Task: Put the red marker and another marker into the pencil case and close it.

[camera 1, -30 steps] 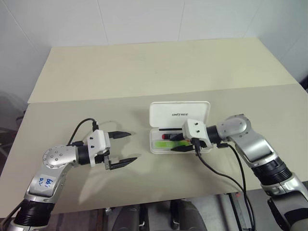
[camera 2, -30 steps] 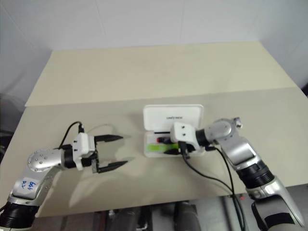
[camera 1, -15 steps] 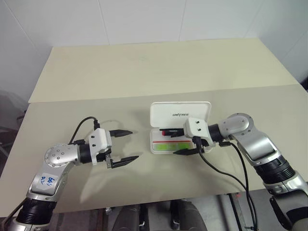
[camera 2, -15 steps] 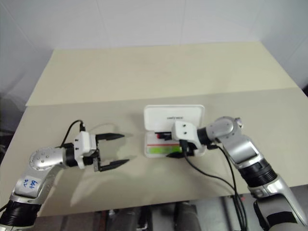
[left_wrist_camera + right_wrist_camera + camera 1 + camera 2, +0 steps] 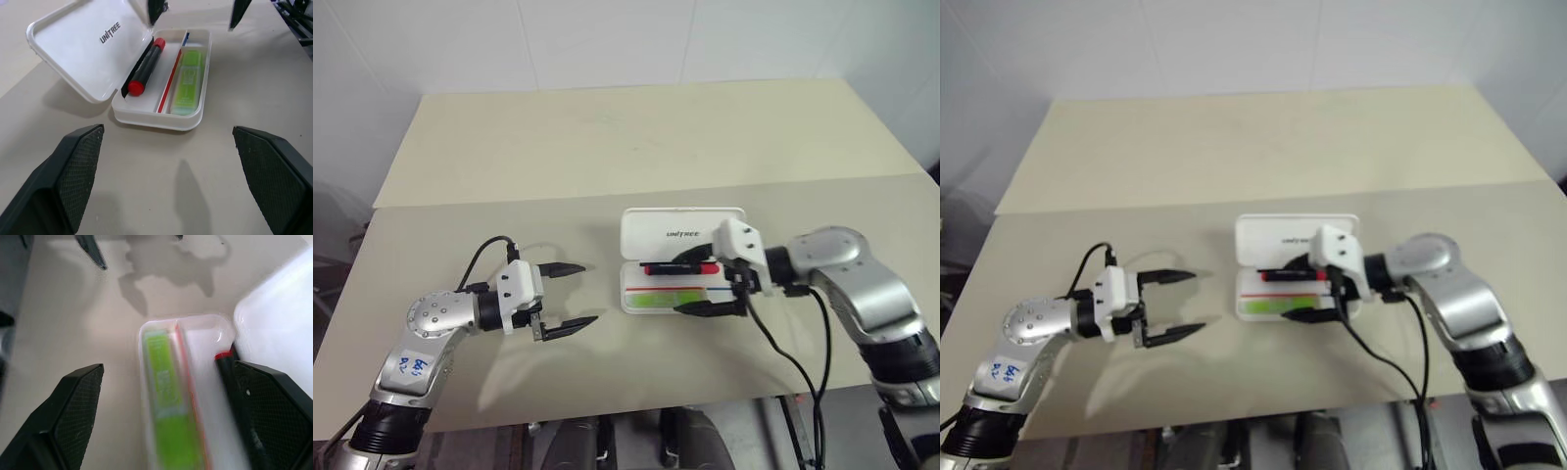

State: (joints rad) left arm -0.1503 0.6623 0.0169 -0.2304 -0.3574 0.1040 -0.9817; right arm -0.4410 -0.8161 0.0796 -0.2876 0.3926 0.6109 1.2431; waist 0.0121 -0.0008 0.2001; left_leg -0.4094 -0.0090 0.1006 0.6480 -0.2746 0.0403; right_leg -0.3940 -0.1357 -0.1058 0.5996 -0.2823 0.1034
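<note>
The pencil case (image 5: 115,43) lies open on the bench (image 5: 607,147), the red marker (image 5: 145,68) and the lime-green marker (image 5: 188,81) both inside its tray. The right fingers (image 5: 696,282) stand wide open and empty over the tray. The left fingers (image 5: 570,295) are spread wide, holding nothing, well to the case's left.

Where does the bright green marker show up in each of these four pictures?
Left eye view: green marker lies in the pencil case, front compartment.
Right eye view: same spot, beside the right gripper.
Left wrist view: right compartment.
Right wrist view: centre, blurred.
Shared landmark: the red marker alongside it, across the divider.
</note>
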